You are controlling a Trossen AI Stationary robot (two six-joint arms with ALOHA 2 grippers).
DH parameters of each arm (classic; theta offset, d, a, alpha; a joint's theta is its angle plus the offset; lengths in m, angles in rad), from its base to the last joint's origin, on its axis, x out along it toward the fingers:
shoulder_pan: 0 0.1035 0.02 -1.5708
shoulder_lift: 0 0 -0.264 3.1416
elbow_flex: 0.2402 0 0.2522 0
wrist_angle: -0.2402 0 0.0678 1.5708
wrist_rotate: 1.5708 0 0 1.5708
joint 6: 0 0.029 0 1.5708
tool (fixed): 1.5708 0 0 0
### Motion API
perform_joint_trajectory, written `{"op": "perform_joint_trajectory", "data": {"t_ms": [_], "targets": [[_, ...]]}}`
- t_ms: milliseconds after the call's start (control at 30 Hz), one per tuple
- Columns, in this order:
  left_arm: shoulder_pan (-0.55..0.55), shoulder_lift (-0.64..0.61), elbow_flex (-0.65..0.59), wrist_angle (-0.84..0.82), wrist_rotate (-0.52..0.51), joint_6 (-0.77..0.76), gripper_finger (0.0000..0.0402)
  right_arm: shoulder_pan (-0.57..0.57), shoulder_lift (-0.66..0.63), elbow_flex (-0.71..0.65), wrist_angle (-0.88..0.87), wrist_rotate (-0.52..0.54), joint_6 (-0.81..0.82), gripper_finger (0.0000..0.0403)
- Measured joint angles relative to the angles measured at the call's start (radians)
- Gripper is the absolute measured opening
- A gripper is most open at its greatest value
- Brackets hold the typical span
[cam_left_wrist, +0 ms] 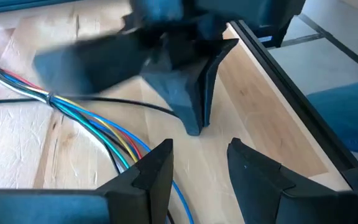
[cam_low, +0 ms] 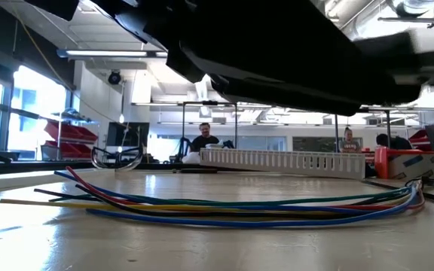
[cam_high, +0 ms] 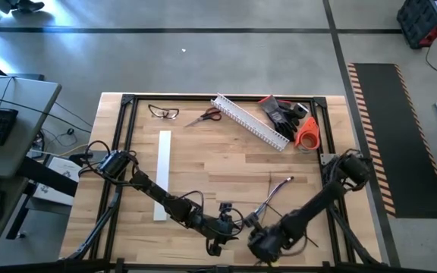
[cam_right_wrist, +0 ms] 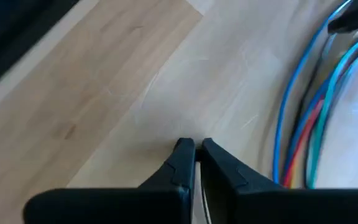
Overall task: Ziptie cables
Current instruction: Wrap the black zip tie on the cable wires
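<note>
- Looking down, I can hardly see the cables (cam_high: pixel 275 199); both arms crowd them at the worktop's (cam_high: pixel 226 163) near edge.
- My right claw (cam_right_wrist: pixel 194 149) is pinched together on nothing I can see.
- My left claw (cam_left_wrist: pixel 201 165) is apart, just beside.
- White channel (cam_high: pixel 250 120), scissors (cam_high: pixel 205 116) lie far off.

Pale wooden table (cam_high: pixel 226 163) (matt, lightly grained); glossy plastic-coated cables (cam_low: pixel 239 207).
</note>
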Motion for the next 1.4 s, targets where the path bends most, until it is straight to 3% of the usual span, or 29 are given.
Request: {"op": "perform_joint_trajectory", "data": {"t_ms": [167,300,467,600,733,900,1167,1300,1400], "targets": [[-0.002,0.000,0.000,0.009,0.000,0.017,0.0131,0.084,-0.059,-0.049,-0.006,0.250,0.122,0.0001],[-0.003,0.000,0.000,0.036,0.000,0.057,0.0131,0.158,-0.168,-0.173,0.128,0.451,0.278,0.0001],[0.012,0.054,0.002,0.207,-0.001,0.161,0.0131,0.259,-0.291,-0.409,0.583,0.699,0.326,0.0000],[0.045,0.131,0.039,0.323,-0.045,0.231,0.0131,0.310,-0.303,-0.563,0.960,0.806,0.239,0.0000],[0.079,0.209,0.137,0.381,-0.085,0.332,0.0135,0.327,-0.305,-0.627,1.146,0.847,0.155,0.0000],[0.115,0.289,0.267,0.371,-0.025,0.376,0.0150,0.325,-0.305,-0.623,1.163,0.846,0.121,0.0000],[0.140,0.351,0.383,0.337,-0.026,0.357,0.0172,0.328,-0.305,-0.620,1.176,0.835,0.104,0.0000],[0.140,0.351,0.403,0.270,-0.003,0.332,0.0155,0.337,-0.305,-0.620,1.217,0.845,0.052,0.0000],[0.140,0.352,0.402,0.208,0.001,0.296,0.0116,0.349,-0.305,-0.620,1.285,0.876,-0.008,0.0000]]}}
